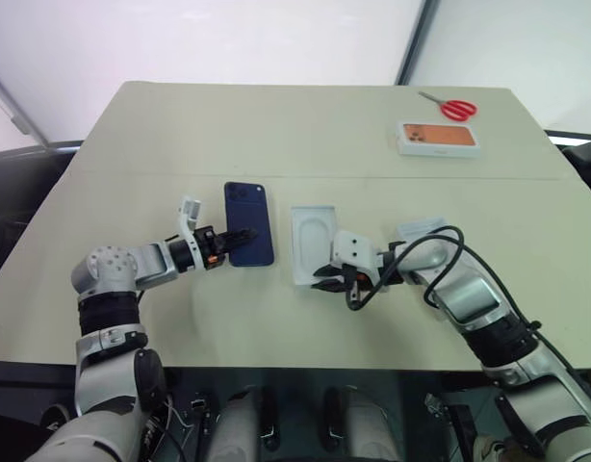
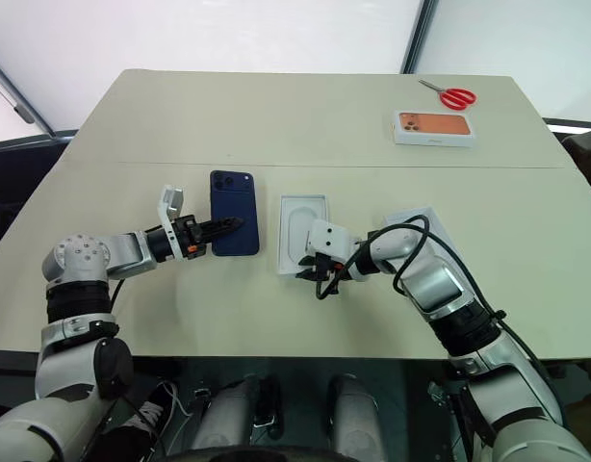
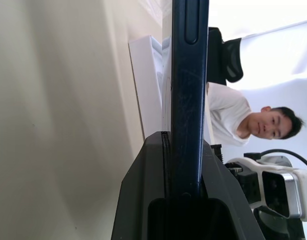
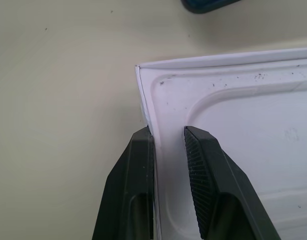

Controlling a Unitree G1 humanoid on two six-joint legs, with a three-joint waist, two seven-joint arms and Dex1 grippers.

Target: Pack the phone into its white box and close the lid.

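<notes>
Navy-blue glass and metal: the phone (image 1: 249,223), back up with the camera block at its far corner, lies on the tan table (image 1: 276,135); the left gripper (image 1: 240,238) has its black fingers clamped on the phone's left edge. White card: the white box (image 2: 303,234), just beside the phone toward the robot's right, is seated with a thin moulded tray insert (image 4: 243,125) and otherwise empty. The right gripper (image 4: 168,150) straddles the near corner wall, one finger outside and one inside, nearly closed on it. Judgement: the box is being steadied; a firm pinch low on the wall should keep it from sliding, and the insert can probably stay in place for the phone to sit on. A white piece (image 2: 411,219), possibly the lid, lies behind the right arm. At the far right stand a box with an orange phone picture (image 1: 438,138), closed, and red scissors (image 1: 449,107).
</notes>
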